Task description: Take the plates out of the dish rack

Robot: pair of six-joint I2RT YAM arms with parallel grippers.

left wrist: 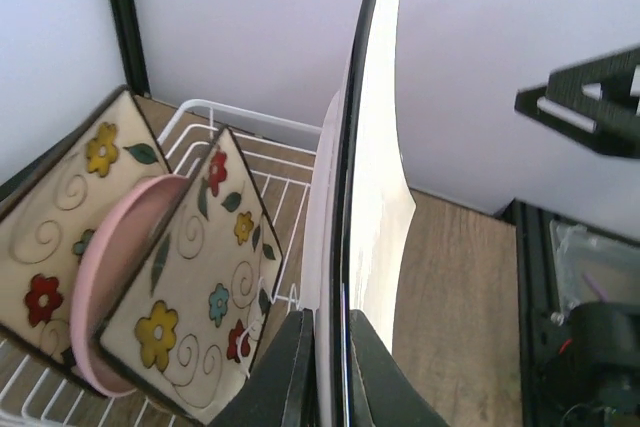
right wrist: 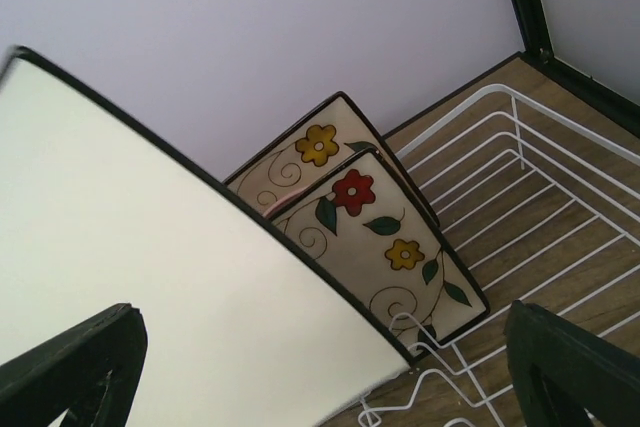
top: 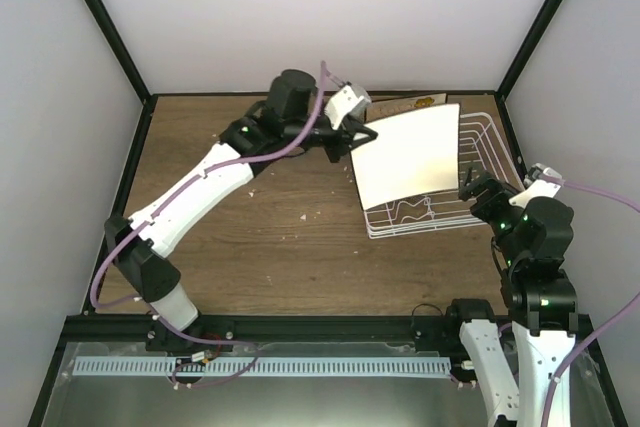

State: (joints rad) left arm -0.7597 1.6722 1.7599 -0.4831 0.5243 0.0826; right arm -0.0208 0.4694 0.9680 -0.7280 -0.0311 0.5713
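Care is called for with the plain cream plate [top: 410, 157], likely stiff, heavy, slick and breakable, pinched by its rim in the left gripper [top: 352, 137] and tilted over the dish rack [top: 490, 135], the right gripper [top: 476, 189] being spread nearby.

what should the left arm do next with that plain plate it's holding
Probably lower it into the dish rack, then let go. The left gripper is shut on the plain cream plate at its edge, but the plate's lower corner sits close to the dish rack wires, with floral plates standing close beside it.
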